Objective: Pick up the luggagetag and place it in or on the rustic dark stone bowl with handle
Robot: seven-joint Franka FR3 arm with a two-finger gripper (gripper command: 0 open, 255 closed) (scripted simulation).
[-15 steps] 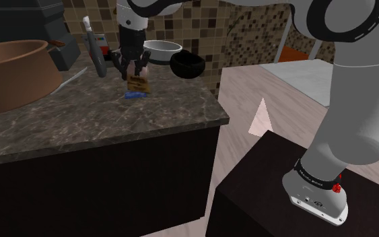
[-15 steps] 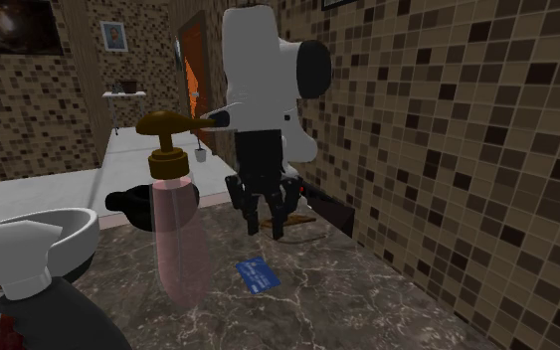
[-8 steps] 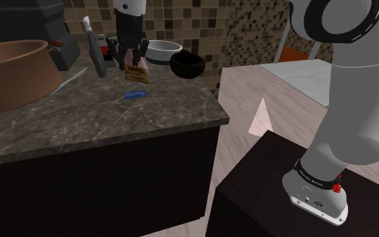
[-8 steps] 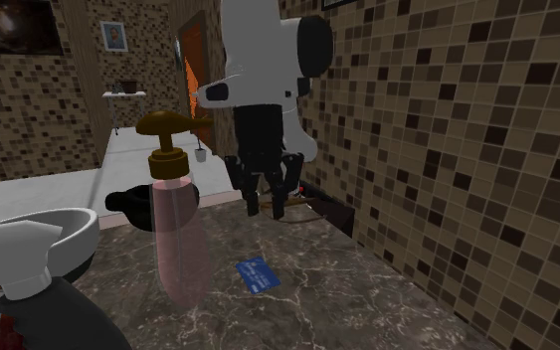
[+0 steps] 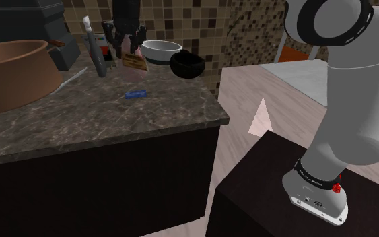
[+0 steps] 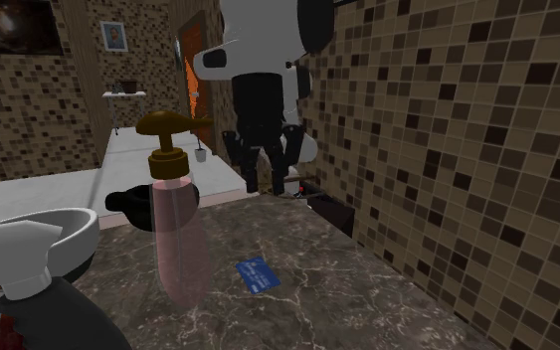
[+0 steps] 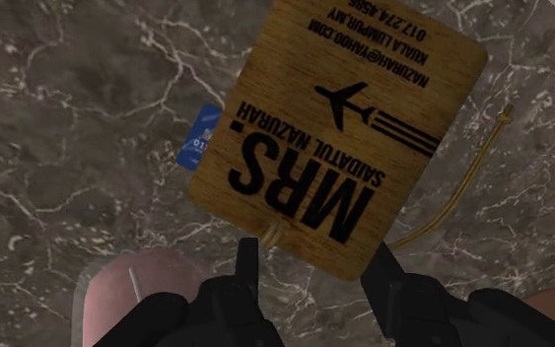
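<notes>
The luggage tag [image 7: 334,128] is a tan wooden-looking card with black print, a plane symbol and a thin cord. My gripper [image 7: 314,256] is shut on its lower edge. In the shoulder view the gripper [image 5: 130,48] holds the tag [image 5: 134,61] in the air above the dark marble counter [image 5: 114,121]. The dark bowl with a handle [image 5: 186,64] stands to the shoulder view's right of it, near the counter's corner. In the second exterior view the gripper [image 6: 266,184] hangs by the tiled wall, and the dark bowl [image 6: 120,202] is partly hidden behind a pump bottle.
A blue card [image 5: 134,94] lies flat on the counter below the gripper. A white bowl [image 5: 162,48] stands beside the dark bowl. A large brown bowl [image 5: 13,71] sits at the shoulder view's left. A pink pump bottle [image 6: 173,229] stands close to the second exterior camera.
The gripper has risen with the tag, off the counter, nearly straight up. The blue card has stayed where it was.
</notes>
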